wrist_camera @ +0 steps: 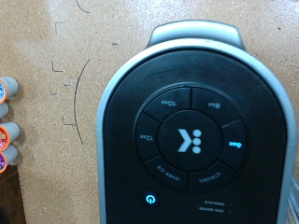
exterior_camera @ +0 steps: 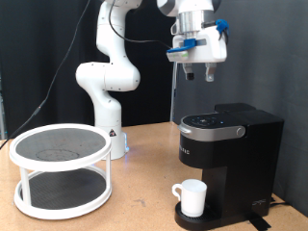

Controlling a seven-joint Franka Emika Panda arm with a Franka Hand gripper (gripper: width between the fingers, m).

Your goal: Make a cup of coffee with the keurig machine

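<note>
The black keurig machine [exterior_camera: 231, 149] stands at the exterior view's right with its lid down. The small white cup [exterior_camera: 192, 197] sits on its drip tray under the spout, handle toward the exterior view's left. My gripper [exterior_camera: 199, 74] hangs high above the machine's top, apart from it, with nothing between its fingers; its fingers are wide apart. In the wrist view the machine's lid and round control panel [wrist_camera: 190, 140] fill the frame, with a small lit power button [wrist_camera: 149, 198]. The fingers do not show in the wrist view.
A white two-tier round rack [exterior_camera: 61, 168] stands at the exterior view's left on the wooden table [exterior_camera: 144, 207]. Several coffee pods [wrist_camera: 7, 126] lie along the wrist view's edge. The robot's base [exterior_camera: 109, 115] is behind the rack. A black curtain backs the scene.
</note>
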